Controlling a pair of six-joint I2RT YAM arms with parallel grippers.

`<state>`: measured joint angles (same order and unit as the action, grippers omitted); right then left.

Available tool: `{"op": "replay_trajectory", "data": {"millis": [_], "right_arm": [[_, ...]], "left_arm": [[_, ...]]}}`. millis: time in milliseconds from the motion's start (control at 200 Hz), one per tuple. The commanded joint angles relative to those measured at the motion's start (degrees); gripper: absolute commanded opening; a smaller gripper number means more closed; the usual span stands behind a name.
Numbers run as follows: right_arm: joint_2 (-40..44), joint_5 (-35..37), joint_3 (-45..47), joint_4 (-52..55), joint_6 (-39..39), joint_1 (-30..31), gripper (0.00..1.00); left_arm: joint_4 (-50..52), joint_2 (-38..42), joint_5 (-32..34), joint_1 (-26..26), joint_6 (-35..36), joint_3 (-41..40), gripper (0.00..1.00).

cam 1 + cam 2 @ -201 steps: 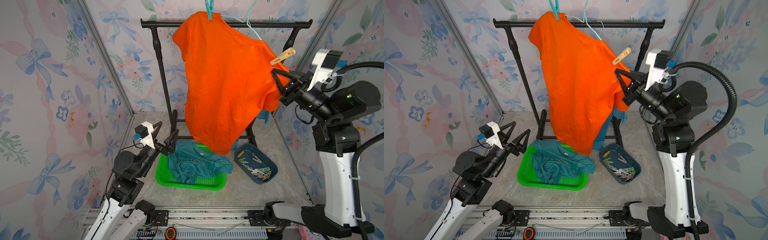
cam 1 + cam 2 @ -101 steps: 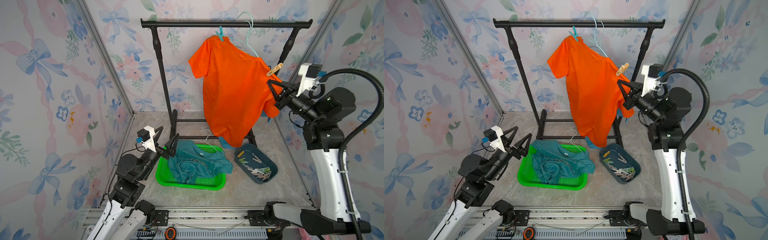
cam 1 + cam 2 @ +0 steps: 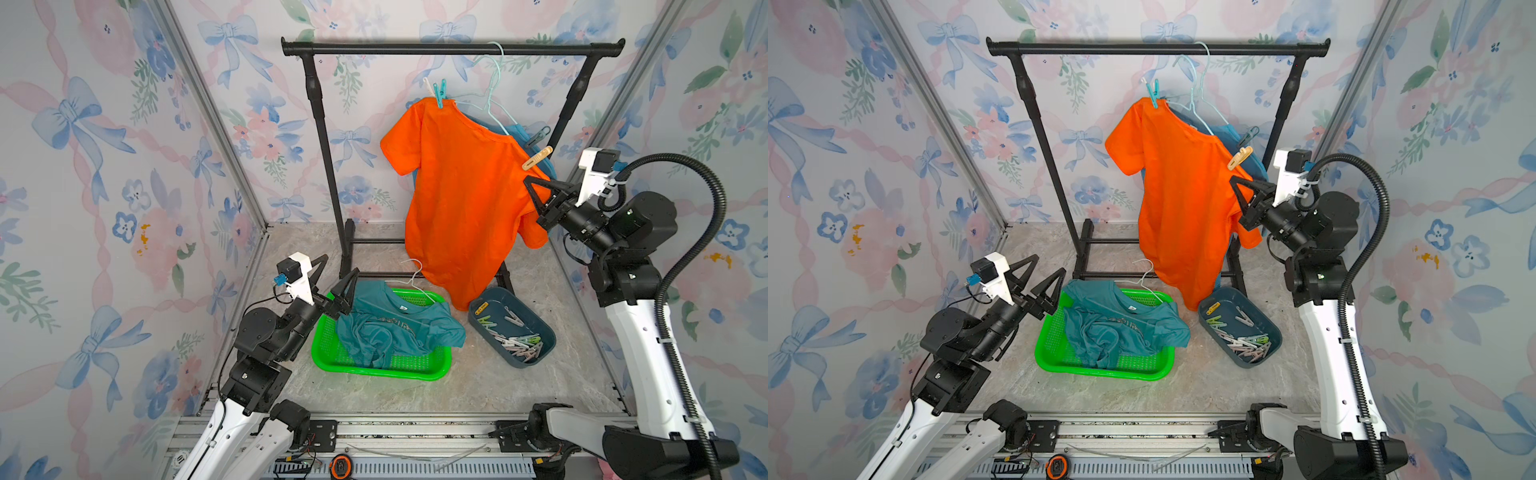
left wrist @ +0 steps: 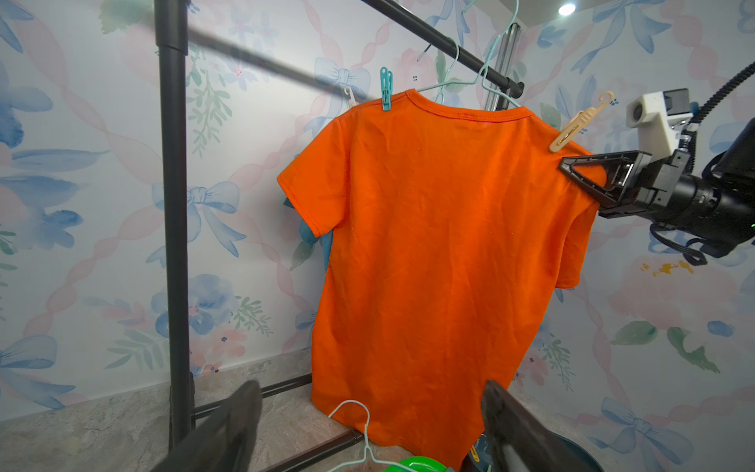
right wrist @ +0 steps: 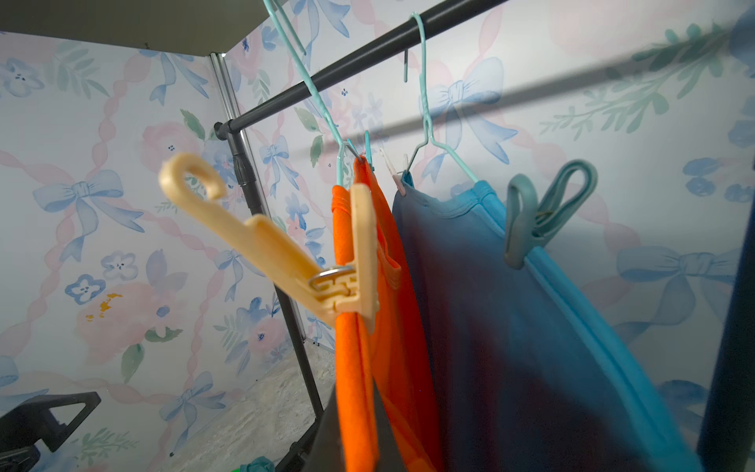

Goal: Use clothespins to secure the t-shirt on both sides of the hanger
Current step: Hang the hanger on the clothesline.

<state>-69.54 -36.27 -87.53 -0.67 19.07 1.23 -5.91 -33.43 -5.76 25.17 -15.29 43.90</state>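
Up under the black rail [image 3: 415,49], toward the right: orange t-shirt [image 3: 461,199] on a pale teal hanger [image 5: 322,110]. On the shoulder nearer the left arm, teal clothespin [image 3: 439,92] clipped on, standing up. On the other shoulder, cream clothespin [image 3: 537,158] clipped on, sticking out at a slant. Just under it, right gripper [image 3: 528,181] shut tight, tip touching the sleeve. Pinching cloth.

Lower down, left gripper [image 3: 338,266] wide open, nothing in it, high above the level of the green basket [image 3: 415,370]. In the basket, teal t-shirt [image 3: 390,328] all bunched up, white hanger [image 3: 411,274] lying at the back edge.

Just right of the basket, on the counter [image 3: 478,386], dark blue tray [image 3: 544,332] with more clothespins [image 3: 517,340] piled inside.

Behind the orange one, blue t-shirt [image 5: 490,286] with a grey-green clothespin [image 5: 539,216] on its edge.
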Motion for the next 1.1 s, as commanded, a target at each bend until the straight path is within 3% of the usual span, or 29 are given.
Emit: {"op": "replay_trajectory", "data": {"millis": [0, 515, 850, 985, 1095], "right_arm": [[-2.04, 2.59, -4.91, -5.35, 1.75, 1.32, 0.0], [-18.52, 4.58, -20.18, -0.31, 5.01, 5.79, 0.0], [-19.46, 5.6, -17.03, 0.62, 2.33, 7.94, 0.0], [-17.68, 5.24, -15.66, 0.62, 2.64, 7.99, 0.31], [-14.81, 5.2, -15.04, 2.33, 1.94, 8.15, 0.5]], "left_arm": [[-0.59, 0.21, 0.64, 0.32, -0.36, -0.83, 0.86], [0.13, 1.02, 0.66, 0.32, -0.45, -1.27, 0.86], [0.22, 1.16, 0.92, 0.34, -0.43, -1.27, 0.86], [0.76, 0.99, 0.93, 0.33, -0.58, -1.27, 0.86], [3.97, -0.78, 3.3, 0.25, -0.05, -0.66, 0.87]]}}
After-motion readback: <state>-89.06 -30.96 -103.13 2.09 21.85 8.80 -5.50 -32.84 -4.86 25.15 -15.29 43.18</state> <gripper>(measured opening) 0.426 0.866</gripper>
